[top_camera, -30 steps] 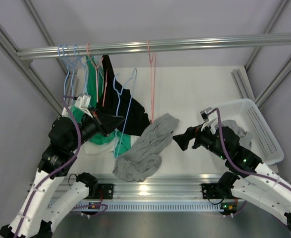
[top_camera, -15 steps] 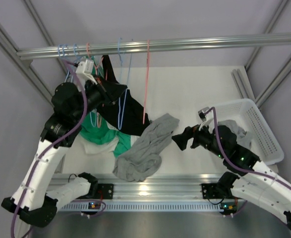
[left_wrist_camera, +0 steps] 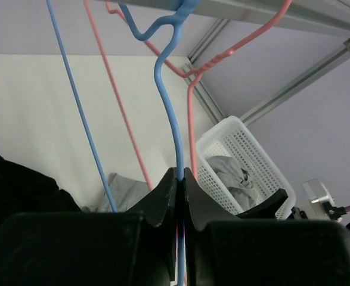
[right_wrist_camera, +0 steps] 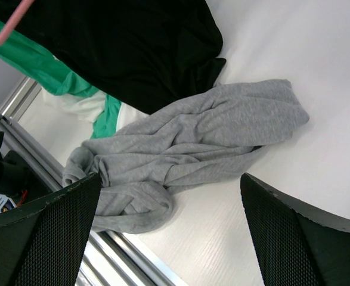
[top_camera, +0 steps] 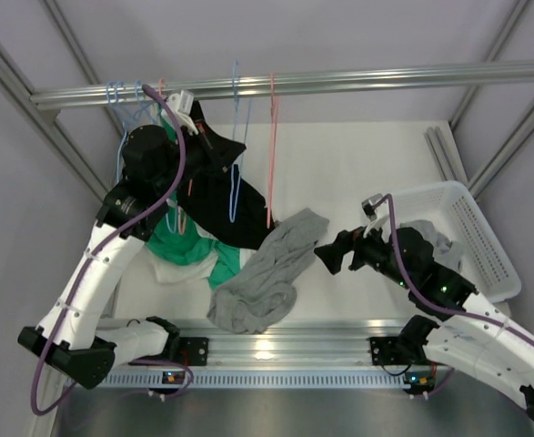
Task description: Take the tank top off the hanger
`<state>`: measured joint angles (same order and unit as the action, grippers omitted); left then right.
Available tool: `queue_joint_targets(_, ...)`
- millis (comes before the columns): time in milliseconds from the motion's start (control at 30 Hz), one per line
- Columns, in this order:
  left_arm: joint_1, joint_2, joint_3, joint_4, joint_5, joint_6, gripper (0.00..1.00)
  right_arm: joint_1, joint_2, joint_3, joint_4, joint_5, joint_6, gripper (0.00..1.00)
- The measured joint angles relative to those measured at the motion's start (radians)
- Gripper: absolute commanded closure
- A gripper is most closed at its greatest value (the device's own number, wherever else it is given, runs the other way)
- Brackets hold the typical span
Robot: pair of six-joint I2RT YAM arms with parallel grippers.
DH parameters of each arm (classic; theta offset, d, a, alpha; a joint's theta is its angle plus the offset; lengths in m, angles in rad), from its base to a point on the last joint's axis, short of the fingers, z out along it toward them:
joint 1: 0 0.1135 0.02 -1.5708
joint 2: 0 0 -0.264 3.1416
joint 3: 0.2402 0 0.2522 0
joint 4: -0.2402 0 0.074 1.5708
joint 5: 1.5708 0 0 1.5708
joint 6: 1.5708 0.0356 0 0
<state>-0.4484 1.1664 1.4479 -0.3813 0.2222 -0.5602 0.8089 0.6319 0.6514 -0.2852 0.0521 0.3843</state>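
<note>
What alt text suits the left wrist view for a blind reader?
The left gripper is shut on a blue hanger rising to the rail. Beside it hangs a pink hanger; behind, a white basket holds grey cloth.

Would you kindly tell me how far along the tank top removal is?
Looks done: a grey garment lies loose on the table. In hand: the left arm holds the blue hanger, jaws shut, hook at the rail. Left: letting go; the right arm hovers, jaws open.
</note>
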Motion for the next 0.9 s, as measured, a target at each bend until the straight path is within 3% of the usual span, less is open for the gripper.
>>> queue_joint_targets(300,-0.055,0.044,0.027,0.007,-0.03,-0.026,1.0,0.0,0.023,0.0,0.0,0.0,-0.006,0.02)
queue_joint_targets(667,-0.071,0.034,-0.075,0.053,-0.086,-0.066,0.99,0.0,0.02,-0.002,0.005,-0.021,-0.011,0.01)
queue_joint_targets(700,-0.071,0.031,-0.079,0.06,-0.085,-0.067,0.93,0.0,0.026,-0.003,0.011,-0.034,-0.011,0.0)
queue_joint_targets(733,-0.072,0.031,-0.083,0.065,-0.085,-0.069,0.77,0.0,0.037,-0.006,0.022,-0.048,-0.01,0.01)
queue_joint_targets(800,-0.074,0.023,-0.094,0.064,-0.085,-0.068,0.54,0.0,0.068,-0.019,0.051,-0.064,-0.003,0.01)
queue_joint_targets(833,-0.074,0.015,-0.107,0.06,-0.085,-0.068,0.37,0.0,0.093,-0.027,0.067,-0.07,0.002,0.01)
queue_joint_targets(867,-0.076,0.005,-0.121,0.057,-0.088,-0.066,0.09,0.0,0.117,-0.037,0.086,-0.078,0.006,0.01)
queue_joint_targets(900,-0.076,-0.01,-0.138,0.055,-0.093,-0.067,0.01,0.0,0.15,-0.045,0.111,-0.091,0.01,0.01)
